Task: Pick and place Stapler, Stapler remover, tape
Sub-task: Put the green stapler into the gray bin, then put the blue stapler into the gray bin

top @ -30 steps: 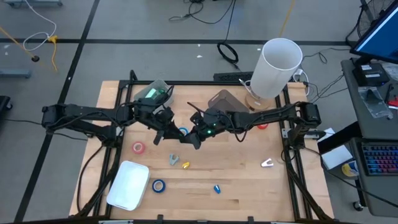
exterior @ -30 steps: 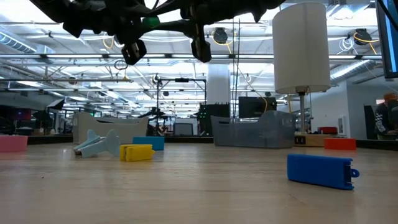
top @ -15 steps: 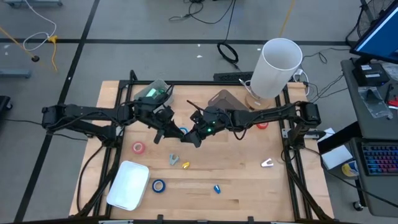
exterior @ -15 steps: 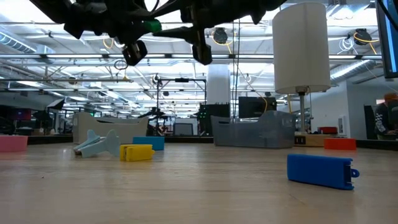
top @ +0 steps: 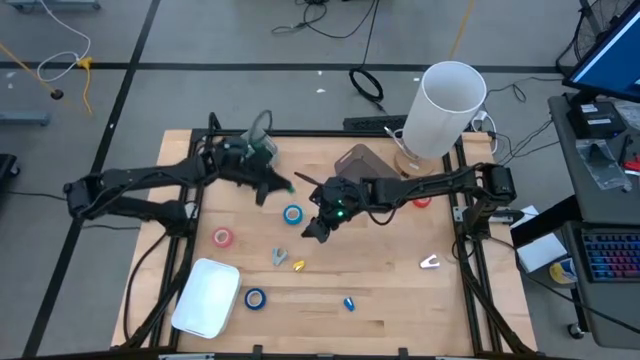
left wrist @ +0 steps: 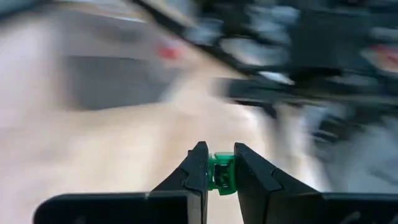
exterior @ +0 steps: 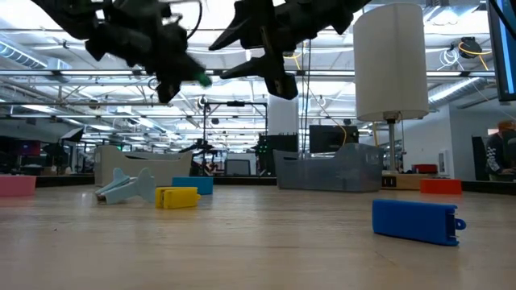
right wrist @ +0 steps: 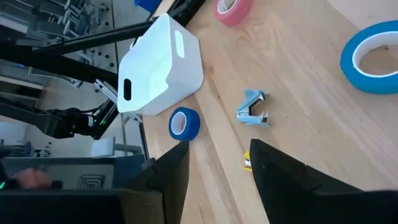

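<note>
My left gripper (top: 278, 183) is in the air over the far-left part of the table, near the clear bin (top: 255, 146), and is shut on a small green thing (left wrist: 220, 173); whether it is a tape roll I cannot tell. My right gripper (top: 318, 229) hangs open above mid-table, just right of a blue tape roll (top: 292, 214) that lies flat. A pink roll (top: 222, 237), a second blue roll (top: 255, 298) and a red roll (top: 422, 200) also lie flat. A grey staple remover (top: 279, 257), a yellow stapler (top: 298, 265), a blue stapler (top: 348, 303) and a white remover (top: 430, 262) rest on the wood. My left gripper pinches the green thing (left wrist: 221, 177) between its two fingers, near their free ends. It is lifted clear of the table, as the low view shows at the green spot (exterior: 201, 78). Which part of it the fingers are on does not show.
A white bin (top: 207, 297) stands at the near-left corner and a brown bin (top: 360, 160) at the far middle. A tall white cylinder (top: 450, 105) rises at the far right. Bare wood lies at the near right, around the white remover.
My left gripper has swung away from the blue roll toward the far-left bin and turned, carrying the green thing; the roll now shows uncovered. My right gripper has tipped its fingers and stayed over mid-table.
</note>
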{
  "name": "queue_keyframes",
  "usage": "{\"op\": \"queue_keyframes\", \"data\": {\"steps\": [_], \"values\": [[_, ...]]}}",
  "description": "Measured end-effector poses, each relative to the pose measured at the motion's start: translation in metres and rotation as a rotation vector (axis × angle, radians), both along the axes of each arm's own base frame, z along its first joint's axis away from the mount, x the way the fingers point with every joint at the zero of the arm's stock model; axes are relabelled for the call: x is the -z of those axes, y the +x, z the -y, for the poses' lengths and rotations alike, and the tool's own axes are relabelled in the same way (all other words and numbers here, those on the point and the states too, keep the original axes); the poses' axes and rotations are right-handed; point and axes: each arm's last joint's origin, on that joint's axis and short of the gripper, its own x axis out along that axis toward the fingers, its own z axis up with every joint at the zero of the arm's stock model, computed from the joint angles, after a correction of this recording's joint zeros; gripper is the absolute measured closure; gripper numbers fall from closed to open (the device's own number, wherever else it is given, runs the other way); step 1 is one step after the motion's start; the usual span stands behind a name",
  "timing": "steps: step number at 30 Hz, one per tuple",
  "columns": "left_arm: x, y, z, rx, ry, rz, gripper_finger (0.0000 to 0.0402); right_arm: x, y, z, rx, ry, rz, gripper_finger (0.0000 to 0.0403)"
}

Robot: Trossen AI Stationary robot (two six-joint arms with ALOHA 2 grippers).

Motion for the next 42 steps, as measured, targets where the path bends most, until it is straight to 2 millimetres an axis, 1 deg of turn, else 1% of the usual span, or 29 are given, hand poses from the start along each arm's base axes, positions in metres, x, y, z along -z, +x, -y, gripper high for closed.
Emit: {"op": "queue_keyframes", "data": {"steps": [7, 10, 12, 15, 22, 26, 33, 42], "values": [[0.016, -0.041, -0.053, -0.626, 0.256, -0.345, 0.0351, -0.001, 0.000, -0.006, -0.009, 0.005, 0.008, 0.0241], [0.022, -0.053, -0.070, -0.729, 0.264, -0.413, 0.0351, -0.001, 0.000, -0.007, -0.004, 0.015, 0.004, 0.0242], [0.027, -0.057, -0.077, -0.759, 0.250, -0.444, 0.0351, -0.001, 0.000, -0.007, -0.001, 0.020, 0.002, 0.0243], [0.038, -0.058, -0.088, -0.787, 0.230, -0.493, 0.0350, -0.001, 0.000, -0.007, 0.012, 0.018, 0.001, 0.0241], [0.063, -0.049, -0.106, -0.808, 0.202, -0.536, 0.0343, -0.001, 0.001, -0.006, 0.044, -0.001, 0.004, 0.0242], [0.066, -0.044, -0.112, -0.833, 0.207, -0.560, 0.0334, -0.001, 0.001, -0.006, 0.045, 0.000, 0.004, 0.0241], [0.066, -0.044, -0.113, -0.801, 0.267, -0.594, 0.0315, -0.001, 0.001, -0.006, 0.045, 0.000, 0.006, 0.0242], [0.066, -0.045, -0.113, -0.799, 0.279, -0.603, 0.0243, -0.001, 0.001, -0.006, 0.043, -0.002, 0.007, 0.0242]]}}
